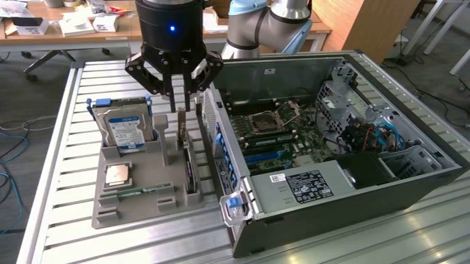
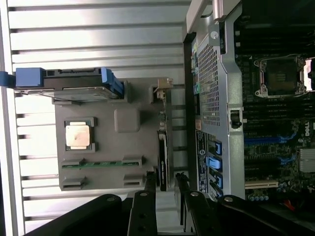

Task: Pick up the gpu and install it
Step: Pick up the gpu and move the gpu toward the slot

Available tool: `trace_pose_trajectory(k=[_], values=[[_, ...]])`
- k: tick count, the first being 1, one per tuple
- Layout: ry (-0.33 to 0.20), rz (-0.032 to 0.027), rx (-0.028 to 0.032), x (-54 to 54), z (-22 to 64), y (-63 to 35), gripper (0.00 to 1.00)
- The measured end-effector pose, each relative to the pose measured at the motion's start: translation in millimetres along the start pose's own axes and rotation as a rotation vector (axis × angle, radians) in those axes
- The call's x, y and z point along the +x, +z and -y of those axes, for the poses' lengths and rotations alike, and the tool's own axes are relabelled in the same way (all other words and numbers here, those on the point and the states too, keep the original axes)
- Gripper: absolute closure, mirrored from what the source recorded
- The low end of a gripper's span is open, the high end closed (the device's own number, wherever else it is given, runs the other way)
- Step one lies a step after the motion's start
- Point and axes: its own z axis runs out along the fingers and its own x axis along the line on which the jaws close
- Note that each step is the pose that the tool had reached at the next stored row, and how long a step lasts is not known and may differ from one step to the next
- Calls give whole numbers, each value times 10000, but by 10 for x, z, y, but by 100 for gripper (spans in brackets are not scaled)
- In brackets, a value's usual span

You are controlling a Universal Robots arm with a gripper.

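The gpu [image 1: 188, 165] stands on its long edge in a slot at the grey holder tray's [image 1: 147, 165] side nearest the computer case, a thin dark card with a metal bracket at its far end. In the wrist view the gpu [image 2: 163, 152] is seen edge-on, lined up with the gap between my fingers. My gripper [image 1: 185, 105] hangs open just above the card's bracket end, one finger on each side and nothing held. The black fingers [image 2: 149, 189] reach in from the edge of the wrist view, and the gripper [image 2: 165, 183] is apart from the card.
The tray [image 2: 128, 142] also carries an upright silver hard drive [image 1: 125, 126] with blue rails, a CPU [image 1: 118, 174] and a green RAM stick [image 1: 136, 192]. The open computer case [image 1: 353, 214] lies beside the tray with its motherboard [image 1: 279, 132] exposed. All rests on a slatted metal table [image 1: 59, 165].
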Motion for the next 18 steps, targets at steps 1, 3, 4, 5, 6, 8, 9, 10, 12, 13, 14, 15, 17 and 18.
trace_pose_trajectory(k=[1, 3, 4, 5, 6, 8, 9, 10, 12, 13, 14, 15, 17, 18], values=[[0, 1, 0, 0, 1, 18, 70], [0, 0, 0, 1, 2, 55, 70], [0, 0, 1, 2, 3, 73, 70], [0, 0, 0, 2, 4, 91, 70], [0, 0, 0, 3, 5, 109, 70], [0, 1, -2, 3, 6, 140, 70], [0, -1, 1, 3, 6, 142, 70], [0, -1, 1, 3, 6, 141, 70], [0, -1, 1, 3, 6, 142, 70], [0, 0, 0, 3, 7, 142, 70], [0, 0, 0, 3, 6, 142, 70], [0, 0, 0, 3, 6, 143, 70], [0, 0, 0, 3, 6, 142, 69], [0, 0, 0, 3, 6, 142, 69]])
